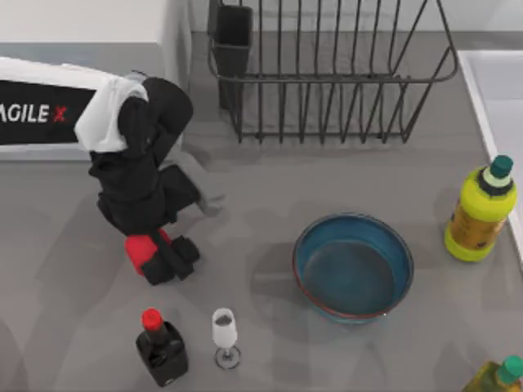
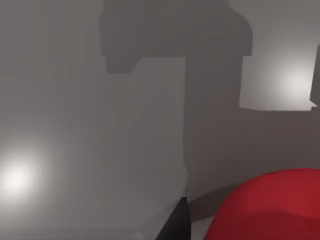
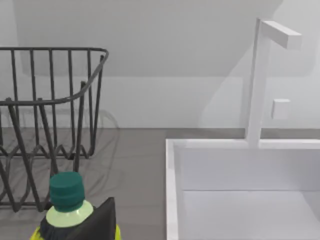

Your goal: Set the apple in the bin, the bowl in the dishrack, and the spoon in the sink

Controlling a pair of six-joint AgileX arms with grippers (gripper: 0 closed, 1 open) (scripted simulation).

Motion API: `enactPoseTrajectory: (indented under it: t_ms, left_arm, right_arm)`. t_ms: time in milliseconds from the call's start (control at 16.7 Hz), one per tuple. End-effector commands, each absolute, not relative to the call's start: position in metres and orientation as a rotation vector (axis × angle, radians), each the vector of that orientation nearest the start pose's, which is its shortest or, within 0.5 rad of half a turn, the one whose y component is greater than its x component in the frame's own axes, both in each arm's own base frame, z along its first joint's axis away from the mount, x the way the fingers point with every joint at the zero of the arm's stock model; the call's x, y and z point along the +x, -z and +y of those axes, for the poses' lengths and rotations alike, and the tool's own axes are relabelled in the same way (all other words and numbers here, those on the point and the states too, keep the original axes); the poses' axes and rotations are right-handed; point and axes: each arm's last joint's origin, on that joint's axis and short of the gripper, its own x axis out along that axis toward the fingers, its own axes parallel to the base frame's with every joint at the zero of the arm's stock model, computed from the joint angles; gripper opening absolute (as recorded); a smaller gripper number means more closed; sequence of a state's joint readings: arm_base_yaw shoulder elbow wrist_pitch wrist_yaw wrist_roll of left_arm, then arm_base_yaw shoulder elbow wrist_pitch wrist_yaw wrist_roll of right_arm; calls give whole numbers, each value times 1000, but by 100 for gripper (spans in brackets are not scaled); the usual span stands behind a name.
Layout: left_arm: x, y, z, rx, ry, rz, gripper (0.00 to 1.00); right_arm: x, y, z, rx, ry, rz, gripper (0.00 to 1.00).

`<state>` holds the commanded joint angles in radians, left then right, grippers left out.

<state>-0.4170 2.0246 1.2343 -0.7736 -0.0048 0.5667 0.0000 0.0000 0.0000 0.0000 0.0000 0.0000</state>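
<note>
My left gripper reaches down at the table's left. It is open beside the small red apple. In the left wrist view the apple lies just apart from one black fingertip. The teal bowl with its reddish rim sits upright right of centre, with nothing in it. The black wire dishrack stands at the back, and the pale sink lies at the right edge. The right wrist view shows the dishrack, the sink and a dark edge of my right gripper. The spoon and the bin are out of view.
A red-capped black bottle and a small wine glass stand near the front, close to the apple. A yellow bottle stands by the sink, with another bottle at the front right corner. A white box fills the back left.
</note>
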Motion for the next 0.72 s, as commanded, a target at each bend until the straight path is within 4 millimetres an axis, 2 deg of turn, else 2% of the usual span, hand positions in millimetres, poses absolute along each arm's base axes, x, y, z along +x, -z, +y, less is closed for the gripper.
enactPoseTrajectory:
  t_ms: [120,180,600,720]
  left_arm:
    - [328,-106,-142,766,755,1427,2]
    - [328,-106,-142,766,755,1427,0]
    - [328,-106,-142,766,755,1427,0]
    - [327,-114,-143,748,762,1418,0]
  right_arm:
    - [106,-160,-1,0,0,0,100]
    - [106,-160,-1,0,0,0,100]
    - [106,-160,-1,0,0,0,100]
    - [106,-160,-1,0,0,0,100]
